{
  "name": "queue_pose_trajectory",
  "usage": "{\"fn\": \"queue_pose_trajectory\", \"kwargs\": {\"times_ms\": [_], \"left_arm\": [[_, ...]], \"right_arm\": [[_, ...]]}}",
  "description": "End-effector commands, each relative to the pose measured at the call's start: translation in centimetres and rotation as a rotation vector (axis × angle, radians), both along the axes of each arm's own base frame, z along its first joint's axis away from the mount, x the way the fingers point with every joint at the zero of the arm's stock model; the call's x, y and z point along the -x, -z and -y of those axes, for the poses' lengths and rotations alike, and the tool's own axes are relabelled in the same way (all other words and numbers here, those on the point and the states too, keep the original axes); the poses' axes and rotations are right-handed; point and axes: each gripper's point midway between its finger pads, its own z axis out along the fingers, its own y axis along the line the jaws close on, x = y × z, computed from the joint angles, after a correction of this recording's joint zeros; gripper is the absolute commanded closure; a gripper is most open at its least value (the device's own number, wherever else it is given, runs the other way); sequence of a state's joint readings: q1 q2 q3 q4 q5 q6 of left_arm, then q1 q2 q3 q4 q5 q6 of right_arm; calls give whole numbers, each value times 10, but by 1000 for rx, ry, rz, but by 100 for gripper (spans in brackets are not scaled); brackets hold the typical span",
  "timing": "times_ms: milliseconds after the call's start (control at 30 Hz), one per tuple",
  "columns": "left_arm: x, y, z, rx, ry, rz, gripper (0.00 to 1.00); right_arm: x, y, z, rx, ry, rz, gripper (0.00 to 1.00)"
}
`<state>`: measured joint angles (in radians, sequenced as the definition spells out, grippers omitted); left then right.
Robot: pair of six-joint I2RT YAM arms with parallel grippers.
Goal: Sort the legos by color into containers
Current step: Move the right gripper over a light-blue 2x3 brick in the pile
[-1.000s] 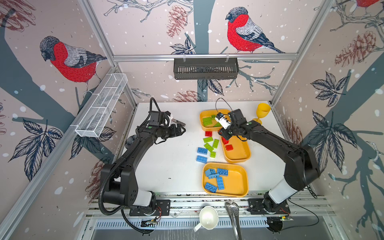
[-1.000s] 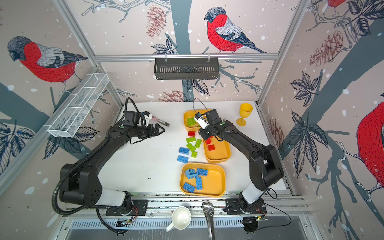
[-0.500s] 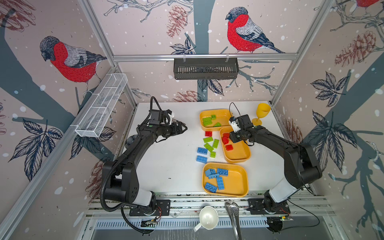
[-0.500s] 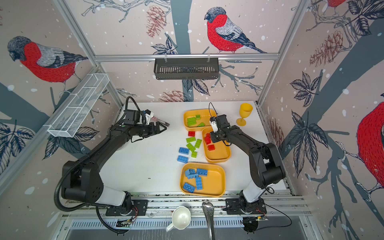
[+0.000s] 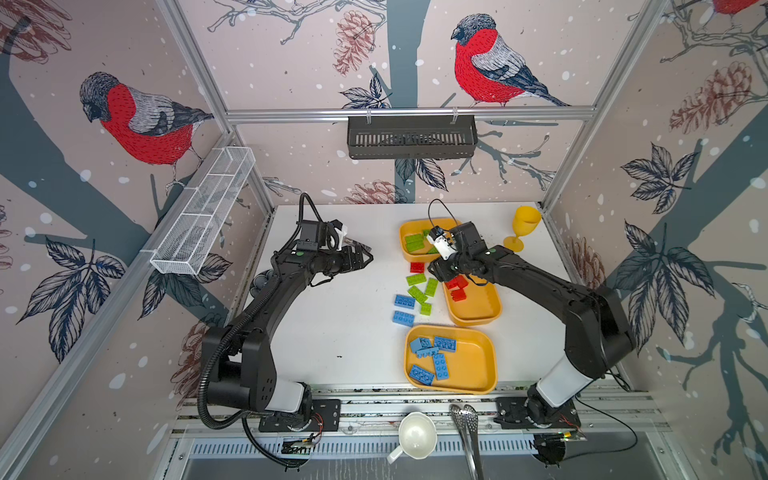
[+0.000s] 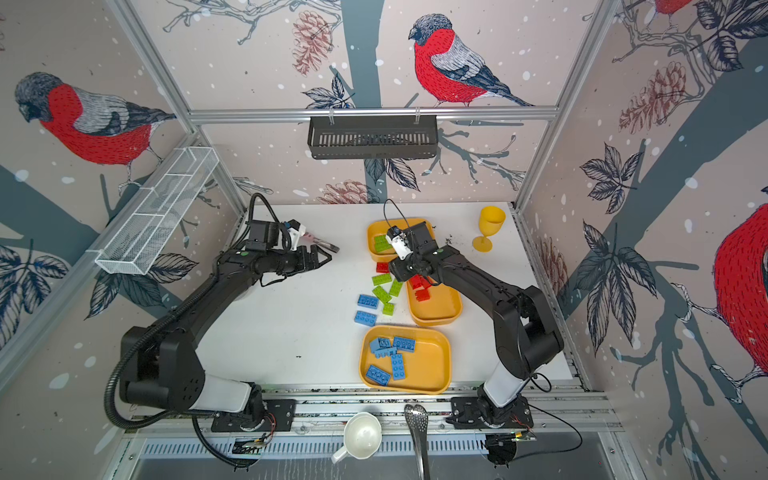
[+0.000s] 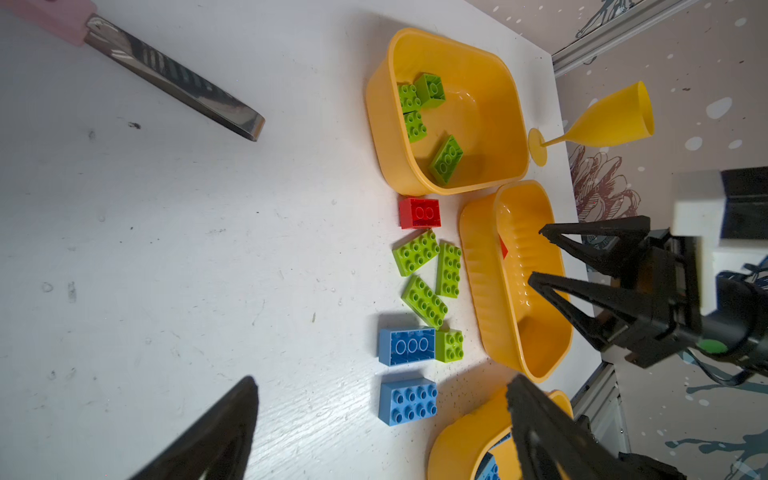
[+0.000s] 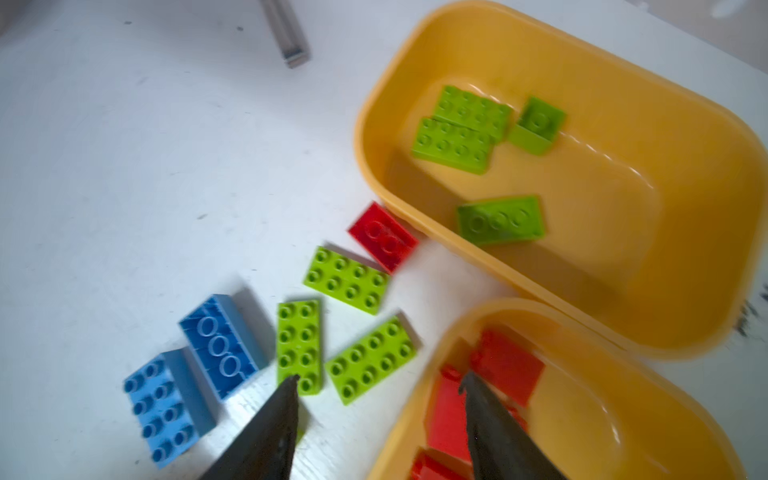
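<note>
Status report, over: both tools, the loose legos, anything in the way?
Left tool open, empty, over bare table. Right tool open, empty, over red tray's edge. Seven legos loose on table: four green, two blue, one red. Nothing in the way.

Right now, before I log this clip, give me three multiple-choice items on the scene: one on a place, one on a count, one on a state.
1. Where is the loose red brick? A. On the table, beside the tray of green bricks. B. Inside that tray. C. Held in the air.
2. How many blue bricks lie loose on the table? A. One. B. Two. C. Four.
3. How do the right arm's jaws stand? A. Clamped on a brick. B. Apart and empty. C. Shut tight.
Key: 1 A, it lies next to that tray's wall; 2 B, two lie side by side; 3 B, both wrist views show nothing gripped.
</note>
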<state>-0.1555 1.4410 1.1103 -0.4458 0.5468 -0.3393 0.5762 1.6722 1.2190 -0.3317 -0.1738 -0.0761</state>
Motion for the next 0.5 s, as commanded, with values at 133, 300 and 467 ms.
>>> {"fn": "queue_pose_trajectory", "kwargs": {"times_ms": [133, 300, 467], "left_arm": [[2, -1, -6, -40, 5, 13, 7], [4, 0, -8, -42, 3, 12, 7], [5, 0, -8, -44, 5, 9, 7]], "right_arm": [[39, 13, -57, -26, -281, -53, 33], [57, 37, -74, 44, -394, -97, 32], [62, 58, -77, 125, -457, -114, 37]]}}
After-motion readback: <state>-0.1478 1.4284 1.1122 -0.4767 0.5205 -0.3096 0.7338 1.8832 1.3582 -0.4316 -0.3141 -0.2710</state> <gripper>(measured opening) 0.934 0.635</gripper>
